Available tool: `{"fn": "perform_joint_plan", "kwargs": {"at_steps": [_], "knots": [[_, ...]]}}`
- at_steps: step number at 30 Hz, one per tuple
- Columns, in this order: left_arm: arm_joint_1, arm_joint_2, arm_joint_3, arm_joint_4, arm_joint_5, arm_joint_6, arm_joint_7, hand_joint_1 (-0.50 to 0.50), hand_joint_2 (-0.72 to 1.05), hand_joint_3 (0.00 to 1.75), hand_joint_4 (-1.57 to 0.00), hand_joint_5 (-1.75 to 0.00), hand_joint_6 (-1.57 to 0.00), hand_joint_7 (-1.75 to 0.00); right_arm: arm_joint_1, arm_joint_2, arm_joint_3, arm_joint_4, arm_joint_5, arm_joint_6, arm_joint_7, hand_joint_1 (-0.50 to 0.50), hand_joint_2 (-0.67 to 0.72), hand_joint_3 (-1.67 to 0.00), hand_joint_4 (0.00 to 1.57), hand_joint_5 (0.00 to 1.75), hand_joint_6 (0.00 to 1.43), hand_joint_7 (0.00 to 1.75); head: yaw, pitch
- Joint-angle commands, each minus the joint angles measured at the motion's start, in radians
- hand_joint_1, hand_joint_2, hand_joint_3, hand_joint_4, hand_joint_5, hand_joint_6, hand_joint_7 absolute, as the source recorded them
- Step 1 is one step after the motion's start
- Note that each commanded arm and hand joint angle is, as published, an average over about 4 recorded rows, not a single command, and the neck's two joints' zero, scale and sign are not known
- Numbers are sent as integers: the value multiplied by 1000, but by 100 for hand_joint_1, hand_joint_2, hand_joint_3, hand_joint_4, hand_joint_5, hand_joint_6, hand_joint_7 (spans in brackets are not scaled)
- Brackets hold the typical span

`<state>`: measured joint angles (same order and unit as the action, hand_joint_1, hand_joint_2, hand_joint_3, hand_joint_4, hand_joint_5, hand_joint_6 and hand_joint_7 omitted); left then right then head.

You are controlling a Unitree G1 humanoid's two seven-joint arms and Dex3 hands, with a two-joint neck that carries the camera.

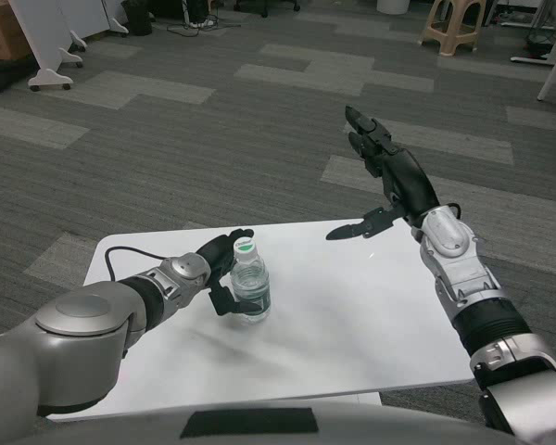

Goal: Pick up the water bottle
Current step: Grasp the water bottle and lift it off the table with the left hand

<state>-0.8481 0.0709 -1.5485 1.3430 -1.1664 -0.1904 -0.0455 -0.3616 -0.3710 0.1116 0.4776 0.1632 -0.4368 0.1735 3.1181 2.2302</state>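
Black fingers (224,243) wrapped the water bottle (250,287) as it stood upright on the white table (352,315), left hand (220,273) gripping it from its left side, while the right hand (389,176) hung splayed and empty above the table's far edge.

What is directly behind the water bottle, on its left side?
The left robot hand wraps around the water bottle on the white table, fingers above and below. Whether the palm touches the bottle is hidden by the bottle itself.
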Motion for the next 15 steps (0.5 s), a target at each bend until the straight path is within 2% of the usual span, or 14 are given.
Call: {"fn": "perform_joint_plan", "kwargs": {"at_steps": [1,3,5,7,8,9,10,12,15], "knots": [[-20,-2,-4,5,12,2,16,-34,-33,113,-9,-118,-41,-3,0,-6,-1,-7,12,-12,-2,-29,-10,-24,0,0,0,0,0,0],[-20,-3,-4,5,29,2,26,-40,-24,118,-43,-154,-71,-10,0,-6,-1,-8,12,-12,-3,-29,-10,-24,0,0,0,0,1,0],[-20,-6,-2,3,20,1,39,-38,38,140,-90,-175,-110,-21,2,-6,-1,-8,12,-11,-3,-29,-10,-24,0,0,0,0,3,1],[-20,-7,-2,3,-5,-4,61,-38,96,161,-126,-175,-133,-59,4,-7,-1,-10,12,-11,-3,-29,-10,-24,0,0,0,0,4,2],[-20,-7,-3,3,-9,-9,70,-42,96,164,-136,-175,-135,-79,5,-8,-1,-11,12,-12,-3,-29,-10,-24,0,0,0,0,5,2],[-19,-7,-4,4,-13,-14,78,-46,96,166,-147,-175,-140,-110,6,-8,-1,-12,12,-12,-3,-29,-10,-24,0,0,0,0,8,2],[-19,-7,-4,4,-14,-17,80,-48,96,166,-151,-175,-144,-133,6,-8,-2,-13,12,-12,-3,-29,-10,-24,0,0,0,0,10,2],[-19,-7,-4,4,-16,-20,81,-50,98,166,-156,-175,-151,-166,6,-9,-2,-14,12,-13,-3,-29,-10,-24,0,0,0,0,12,2],[-19,-7,-4,4,-15,-20,80,-50,105,166,-157,-175,-151,-175,7,-9,-3,-15,12,-12,-3,-29,-10,-24,0,0,0,0,12,0]]}}
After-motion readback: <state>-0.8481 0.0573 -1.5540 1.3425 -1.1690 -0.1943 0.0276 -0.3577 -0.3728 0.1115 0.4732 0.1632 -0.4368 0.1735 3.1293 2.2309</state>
